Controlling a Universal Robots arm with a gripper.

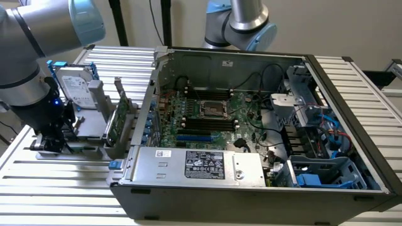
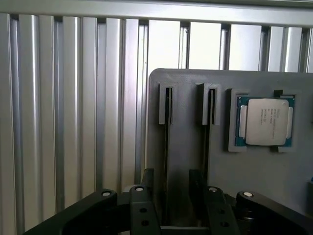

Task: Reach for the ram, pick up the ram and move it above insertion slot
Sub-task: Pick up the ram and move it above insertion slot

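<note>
Gripper (image 2: 171, 176): my fingers are standing apart, straddling the ram (image 2: 167, 142). Ram is sitting edge-on in a gray holder (image 2: 254, 176) slot on the table (image 1: 75, 183), at the exterior view's left of the case (image 1: 251, 190).

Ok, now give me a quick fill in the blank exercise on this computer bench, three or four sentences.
1. The grey holder has ___ narrow slots beside the processor chip.
2. The gripper hangs over the grey holder with its fingers ___.
3. The grey holder stands on the exterior view's ___, outside the computer case.
4. The hard drive sits in a ___ carrier.

Missing words: two; open; left; blue.
</note>
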